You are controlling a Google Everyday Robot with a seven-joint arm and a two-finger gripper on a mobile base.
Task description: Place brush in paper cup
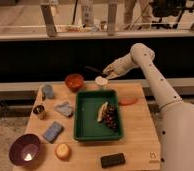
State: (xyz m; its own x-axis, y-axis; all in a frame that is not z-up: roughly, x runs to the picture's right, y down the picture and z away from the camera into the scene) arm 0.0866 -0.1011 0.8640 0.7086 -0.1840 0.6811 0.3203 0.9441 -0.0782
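Tool (108,71) clenched on the brush (93,69) — a thin black stick jutting left, roughly level — just above the paper cup (101,80) at the worktop's (140,135) far edge. White arm (157,85) reaches in from the right, wrist angled down-left.

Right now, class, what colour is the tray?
Green: the tray, camera view; the gripper holds the brush above the paper cup.

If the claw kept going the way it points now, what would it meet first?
Probably the paper cup, right below the claw, which grips the brush and tilts down-left; depth is unclear.
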